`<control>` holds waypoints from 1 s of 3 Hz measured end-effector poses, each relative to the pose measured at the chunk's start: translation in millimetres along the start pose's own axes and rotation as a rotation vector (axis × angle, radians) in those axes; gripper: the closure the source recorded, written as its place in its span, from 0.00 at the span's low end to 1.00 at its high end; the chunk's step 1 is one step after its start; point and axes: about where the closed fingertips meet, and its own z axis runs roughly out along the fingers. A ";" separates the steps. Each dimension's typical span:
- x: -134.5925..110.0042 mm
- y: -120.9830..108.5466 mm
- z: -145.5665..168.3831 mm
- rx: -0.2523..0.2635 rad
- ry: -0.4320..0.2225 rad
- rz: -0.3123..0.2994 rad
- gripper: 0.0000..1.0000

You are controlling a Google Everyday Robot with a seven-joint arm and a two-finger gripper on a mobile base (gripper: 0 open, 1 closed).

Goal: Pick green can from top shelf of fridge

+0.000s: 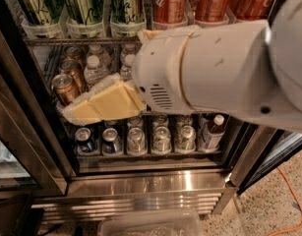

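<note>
Three tall pale-green cans [84, 3] stand side by side on the top shelf [81, 42] of the fridge [145, 186], at the upper left. Red Coca-Cola cans [167, 3] stand to their right on the same rack. My gripper [107, 75] is below the green cans, in front of the middle shelf. It is open and empty, with one cream finger [104, 102] low at the left and the other [151, 33] up by the shelf rail. My large white arm [219, 68] hides the right half of the middle shelf.
Gold-brown cans [66, 86] and water bottles [94, 69] fill the middle rack. Small cans [135, 140] and a bottle [212, 132] stand on the lower rack. The dark door frame [22, 132] stands at left. A clear bin [150, 225] and an orange cable [288, 195] lie on the floor.
</note>
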 end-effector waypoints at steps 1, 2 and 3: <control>-21.1 1.9 15.7 0.069 -0.051 0.019 0.00; -21.3 -21.3 19.8 0.179 -0.070 0.071 0.00; -10.1 -50.0 22.4 0.259 -0.082 0.148 0.00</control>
